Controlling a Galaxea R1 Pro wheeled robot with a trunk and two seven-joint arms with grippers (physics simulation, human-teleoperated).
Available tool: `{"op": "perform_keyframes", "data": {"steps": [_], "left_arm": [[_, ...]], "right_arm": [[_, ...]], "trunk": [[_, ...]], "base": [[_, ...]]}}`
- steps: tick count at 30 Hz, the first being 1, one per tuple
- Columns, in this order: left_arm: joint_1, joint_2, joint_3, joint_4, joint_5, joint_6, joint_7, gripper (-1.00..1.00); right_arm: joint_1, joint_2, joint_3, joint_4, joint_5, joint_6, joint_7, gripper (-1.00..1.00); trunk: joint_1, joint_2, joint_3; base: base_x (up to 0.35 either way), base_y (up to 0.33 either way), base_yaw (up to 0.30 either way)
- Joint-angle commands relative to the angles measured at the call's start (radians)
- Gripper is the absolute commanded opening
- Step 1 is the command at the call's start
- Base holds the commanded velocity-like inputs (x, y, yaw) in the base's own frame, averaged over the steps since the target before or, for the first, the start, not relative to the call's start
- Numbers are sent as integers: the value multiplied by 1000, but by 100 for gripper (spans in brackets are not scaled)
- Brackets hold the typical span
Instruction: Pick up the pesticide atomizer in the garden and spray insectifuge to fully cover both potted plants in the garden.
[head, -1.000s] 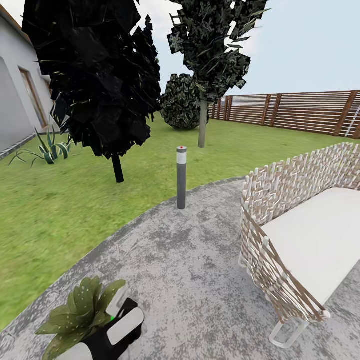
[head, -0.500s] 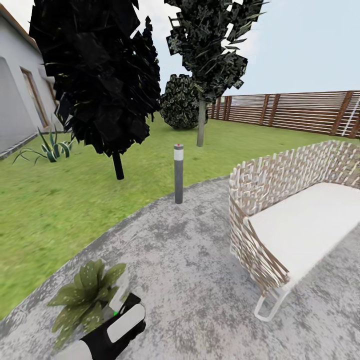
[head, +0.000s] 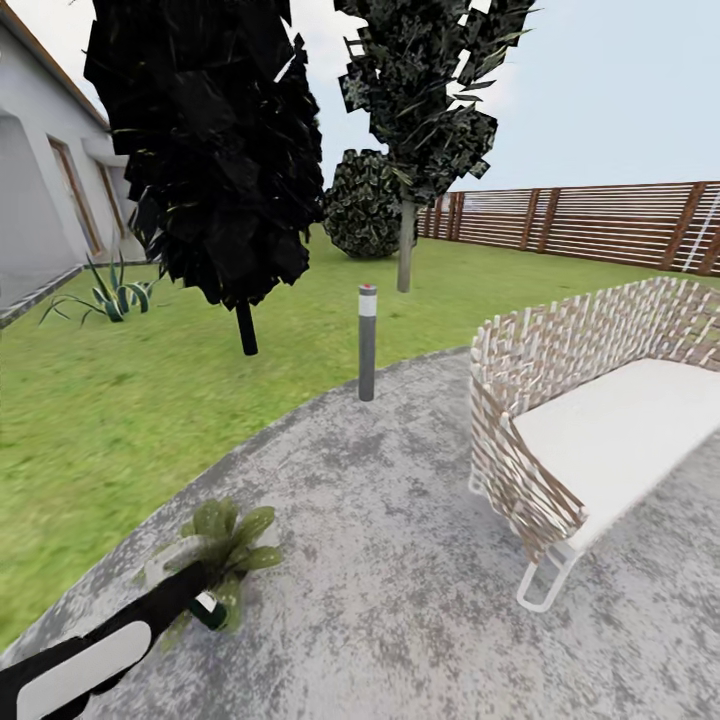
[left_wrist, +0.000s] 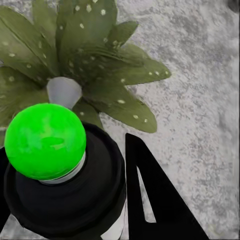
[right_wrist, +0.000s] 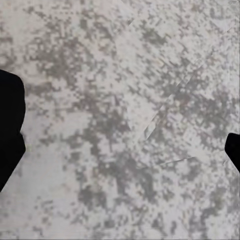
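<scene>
**Atomizer held over a potted plant at the patio's lawn edge**

My left gripper (left_wrist: 65, 200) is clamped on the pesticide atomizer (left_wrist: 60, 175). In my left wrist view its dark body sits between my fingers (left_wrist: 155, 200), and a bright green ball tops it. Just past it is a potted plant (head: 228, 535), its speckled leaves spread behind the atomizer's small grey nozzle (left_wrist: 64, 92). The plant stands on the mottled grey patio (head: 400, 560), close to the edge where the paving meets the lawn (head: 110, 420). My left arm (head: 90, 655) reaches to it from the lower left corner of my head view.

My right gripper (right_wrist: 120, 145) hangs spread wide over bare paving, holding nothing.

Farther along the same patio edge stands a grey bollard lamp (head: 367, 342). A wicker seat (head: 580, 420) sits toward the patio's right side.
</scene>
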Motion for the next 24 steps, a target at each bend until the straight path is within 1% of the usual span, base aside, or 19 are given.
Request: {"op": "perform_keyframes", "data": {"steps": [1,2,4,5,6,7,8,9,10,12,13,14,15,17,18,19,20,23,24], "left_arm": [[0,32,-10,1,0,23,-59,-100],[0,49,-12,6,-1,38,-82,-100],[0,93,-16,27,-7,73,-121,-100],[0,112,-18,36,-28,81,-140,-100],[0,137,-19,47,-67,87,-175,-100],[0,159,-21,61,-89,93,-211,-100],[0,168,-21,80,-98,107,-240,-100],[0,173,-22,104,-105,133,-283,-100],[0,183,-22,138,-117,175,-369,-100],[0,197,-22,217,-158,249,-545,-100],[0,199,-22,252,-173,269,-603,-100],[0,199,-20,317,-190,293,-693,-100],[0,198,-19,358,-196,298,-729,-100],[0,188,-19,438,-206,299,-758,-100],[0,185,-20,468,-213,299,-762,-100],[0,179,-20,485,-223,297,-765,-100],[0,168,-20,498,-241,294,-767,-100],[0,140,-20,532,-360,281,-770,-100],[0,135,-19,538,-379,279,-771,-100]], "right_arm": [[0,0,0,0,0,0,0,100],[0,0,0,0,0,0,0,100],[0,0,0,0,0,0,0,100],[0,0,0,0,0,0,0,100],[0,0,0,0,-1,0,0,100],[0,0,0,0,-1,1,0,100],[0,0,0,0,-1,1,0,100],[0,0,0,0,-1,1,0,100],[-1,0,0,0,-1,1,0,100],[-1,0,0,0,-1,2,0,100],[-1,0,0,0,-1,2,0,100],[-1,0,0,1,-1,2,0,100],[-1,0,0,1,-1,2,0,100],[-1,0,0,0,-1,2,0,100],[-1,0,0,0,-2,2,0,100],[-1,0,0,0,-2,2,0,100],[-1,0,0,0,-2,2,0,100],[-1,0,0,0,-3,2,0,100],[-1,0,0,0,-3,1,0,100]], "trunk": [[0,0,0],[0,0,0],[0,0,0],[0,0,0],[0,0,0],[0,0,0],[0,0,0],[0,0,0],[0,0,0],[0,0,0],[0,0,0],[0,0,0],[0,0,0],[0,0,0],[0,0,0],[0,0,0],[0,0,0],[0,0,0],[0,0,0]], "base": [[130,324,0],[156,314,0],[208,280,0],[236,261,0],[244,256,0],[248,255,0],[249,254,0],[250,254,0],[254,240,0],[259,232,0],[260,237,0],[255,244,0],[165,158,0],[59,57,0],[14,32,0],[39,141,0],[68,220,0],[122,298,0],[144,316,0]]}}
